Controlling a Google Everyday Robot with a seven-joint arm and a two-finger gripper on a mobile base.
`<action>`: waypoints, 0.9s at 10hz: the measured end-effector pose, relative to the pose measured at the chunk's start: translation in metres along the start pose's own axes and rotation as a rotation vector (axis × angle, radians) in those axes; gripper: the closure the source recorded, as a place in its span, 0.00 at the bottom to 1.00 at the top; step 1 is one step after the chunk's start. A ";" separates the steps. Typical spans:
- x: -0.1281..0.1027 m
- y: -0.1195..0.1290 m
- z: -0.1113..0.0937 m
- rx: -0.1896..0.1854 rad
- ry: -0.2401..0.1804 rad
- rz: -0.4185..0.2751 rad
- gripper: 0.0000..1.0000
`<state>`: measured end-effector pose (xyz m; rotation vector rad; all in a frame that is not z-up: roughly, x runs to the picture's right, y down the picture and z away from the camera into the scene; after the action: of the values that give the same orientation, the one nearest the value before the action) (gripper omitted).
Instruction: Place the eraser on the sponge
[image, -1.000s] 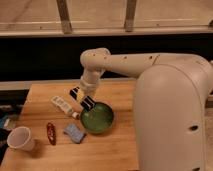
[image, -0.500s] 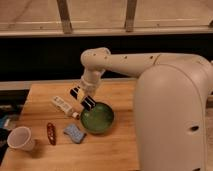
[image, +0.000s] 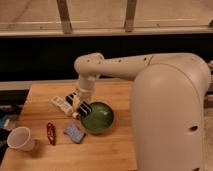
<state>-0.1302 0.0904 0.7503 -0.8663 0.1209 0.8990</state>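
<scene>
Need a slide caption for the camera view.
Arm's tool holds the eraser above the table, beside the green bowl, short of the blue sponge.

Warm, dimmish indoor light, washed-out pale strip up top, black band below it. Table (image: 117, 150) evenly lit; arm (image: 170, 100) shell bright. Gripper (image: 81, 106) at green bowl (image: 100, 121) left rim looks pale.

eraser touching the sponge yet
Apart. The camera view shows the eraser at the gripper, left of the green bowl, with a plain gap to the sponge.
</scene>
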 end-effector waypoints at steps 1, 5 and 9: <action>0.002 0.012 0.004 0.000 0.005 -0.009 1.00; 0.000 0.040 0.012 -0.009 -0.004 -0.045 1.00; 0.001 0.071 0.039 -0.064 0.010 -0.069 1.00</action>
<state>-0.1906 0.1409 0.7325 -0.9287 0.0704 0.8378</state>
